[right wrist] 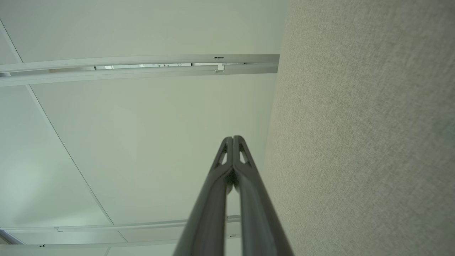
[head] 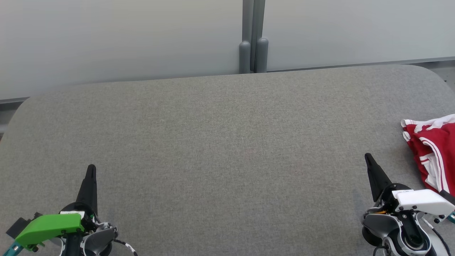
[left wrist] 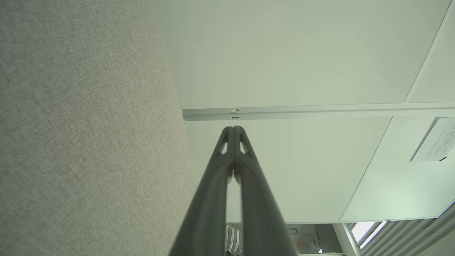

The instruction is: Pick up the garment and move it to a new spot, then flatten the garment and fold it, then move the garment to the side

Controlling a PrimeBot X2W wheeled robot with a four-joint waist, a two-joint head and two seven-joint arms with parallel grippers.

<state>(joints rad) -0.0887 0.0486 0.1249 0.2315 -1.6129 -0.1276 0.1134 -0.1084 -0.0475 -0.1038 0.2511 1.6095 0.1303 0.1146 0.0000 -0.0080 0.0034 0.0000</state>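
On the grey felt worktop (head: 227, 142), at its right edge, lies the folded red-and-white garment (head: 432, 149). Near the worktop's front edge, the left gripper (head: 91, 167) and right gripper (head: 367, 155) rest with fingers pressed together, holding nothing.

The red and white garment (head: 432, 153) runs off the head view's right edge, its extent untold.

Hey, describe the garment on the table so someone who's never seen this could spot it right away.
Start with the wide grey fabric-covered table. Go to its right side, just past the right gripper. The garment lies folded there: bright red with white stripes, set against plain grey.
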